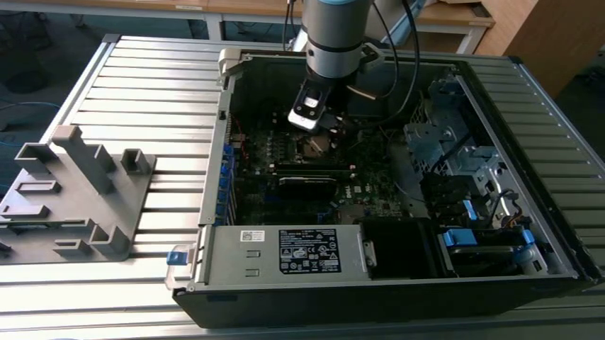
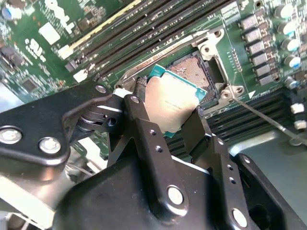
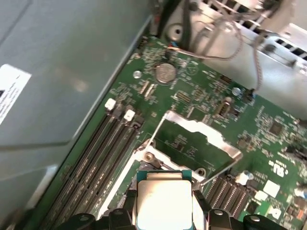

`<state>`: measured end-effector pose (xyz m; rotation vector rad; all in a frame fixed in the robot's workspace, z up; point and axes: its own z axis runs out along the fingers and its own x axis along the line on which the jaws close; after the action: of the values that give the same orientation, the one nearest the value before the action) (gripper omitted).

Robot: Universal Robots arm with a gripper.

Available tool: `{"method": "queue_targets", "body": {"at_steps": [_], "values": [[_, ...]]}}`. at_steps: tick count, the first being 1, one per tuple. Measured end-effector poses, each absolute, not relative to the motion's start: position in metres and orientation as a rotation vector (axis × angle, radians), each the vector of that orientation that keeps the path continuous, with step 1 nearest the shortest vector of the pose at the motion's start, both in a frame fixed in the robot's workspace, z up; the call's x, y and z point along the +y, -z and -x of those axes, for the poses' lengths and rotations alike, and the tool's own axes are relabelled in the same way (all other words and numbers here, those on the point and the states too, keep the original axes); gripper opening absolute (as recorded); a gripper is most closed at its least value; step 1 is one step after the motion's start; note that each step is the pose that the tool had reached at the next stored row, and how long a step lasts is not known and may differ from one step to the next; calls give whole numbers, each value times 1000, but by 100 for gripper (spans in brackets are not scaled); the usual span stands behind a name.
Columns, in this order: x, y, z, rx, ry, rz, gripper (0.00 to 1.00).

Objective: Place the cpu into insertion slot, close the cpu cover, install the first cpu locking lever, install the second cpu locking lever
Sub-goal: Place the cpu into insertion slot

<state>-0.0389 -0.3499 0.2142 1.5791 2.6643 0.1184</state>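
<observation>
My gripper (image 2: 169, 114) is shut on the cpu (image 2: 171, 101), a flat square chip with a silver top and a green edge, held by two opposite sides between black fingers (image 2: 139, 120). The chip hangs tilted just above the insertion slot (image 2: 194, 71), whose dark pin field shows beyond it. In the first wrist view the cpu (image 3: 164, 201) sits over the insertion slot (image 3: 149, 159), and the cpu cover (image 3: 204, 128) stands swung up and open behind it. A thin locking lever (image 2: 261, 116) sticks out beside the socket. In the exterior view the gripper (image 1: 317, 133) reaches down inside the open computer case (image 1: 212, 241).
Long black memory slots (image 2: 158, 28) run beside the socket. A labelled power supply box (image 1: 283, 251) and drive cages with blue clips (image 1: 468, 237) line the case walls. Cables (image 3: 225, 45) hang near the board. A grey fixture (image 1: 76, 191) stands on the slatted table at the exterior view's left.
</observation>
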Motion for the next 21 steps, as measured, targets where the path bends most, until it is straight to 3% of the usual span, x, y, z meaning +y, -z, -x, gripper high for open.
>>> {"method": "queue_targets", "body": {"at_steps": [21], "values": [[-350,-211,39,2305,-103,-2049,54]]}}
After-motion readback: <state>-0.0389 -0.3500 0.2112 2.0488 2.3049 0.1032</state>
